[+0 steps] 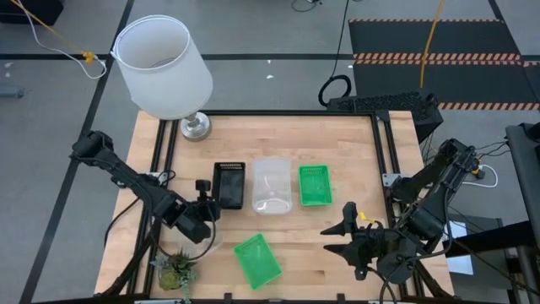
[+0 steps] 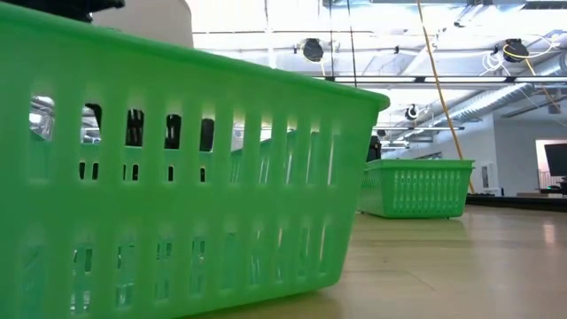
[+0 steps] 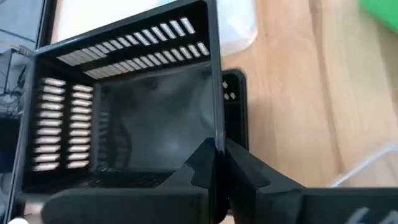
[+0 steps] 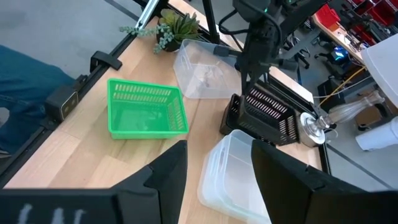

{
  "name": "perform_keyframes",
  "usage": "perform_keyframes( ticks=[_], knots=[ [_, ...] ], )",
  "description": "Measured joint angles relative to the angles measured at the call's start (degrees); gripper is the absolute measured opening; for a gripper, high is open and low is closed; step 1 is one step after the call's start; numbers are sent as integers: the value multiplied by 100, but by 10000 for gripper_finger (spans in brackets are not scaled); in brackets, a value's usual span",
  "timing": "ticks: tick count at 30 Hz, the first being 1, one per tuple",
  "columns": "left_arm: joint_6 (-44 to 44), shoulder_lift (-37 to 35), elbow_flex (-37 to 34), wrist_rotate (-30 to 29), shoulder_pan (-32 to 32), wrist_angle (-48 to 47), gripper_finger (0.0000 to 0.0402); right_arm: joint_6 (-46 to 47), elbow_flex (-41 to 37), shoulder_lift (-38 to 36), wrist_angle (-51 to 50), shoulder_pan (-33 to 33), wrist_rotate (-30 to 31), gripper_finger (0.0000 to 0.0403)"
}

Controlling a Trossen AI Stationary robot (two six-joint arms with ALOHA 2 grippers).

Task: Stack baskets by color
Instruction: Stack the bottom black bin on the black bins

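A black basket [image 1: 229, 184] stands at the table's middle left, with a second black one [image 3: 234, 84] under it. My left gripper [image 3: 217, 165] is shut on the upper basket's wall. Right of them stand the stacked clear baskets [image 1: 272, 186] and a green basket [image 1: 315, 184]. Another green basket [image 1: 256, 260] rests on its bottom near the front edge. A single clear basket [image 4: 200, 73] sits between it and the plant. My right gripper [image 1: 333, 236] hangs open at the front right, above the table, with nothing between its fingers. My left gripper has the upper black basket by the rim of one side wall [image 3: 217, 140], close to a corner, one finger inside the basket and one outside. The fingers come slanting down from the table's near left. The basket's bottom rests in or on the second black basket.
A big white lampshade [image 1: 162, 66] on a metal foot stands at the far left corner. A small green plant [image 1: 175, 268] is at the near left corner. Black rails [image 1: 381, 152] frame the tabletop. Bare wood shows along the far side and at the near right.
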Motion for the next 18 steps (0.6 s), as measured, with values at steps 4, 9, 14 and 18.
perform_keyframes(
  ticks=[4,9,14,18],
  knots=[
    [25,0,-100,5,38,56,35,-15,0,0,0,0,0,171],
    [21,0,-143,149,34,48,16,-15,0,0,0,0,0,171],
    [85,0,-143,211,54,-4,14,-15,0,0,2,0,0,171],
    [99,0,-143,258,165,-43,33,-13,0,0,2,0,0,171]
  ],
)
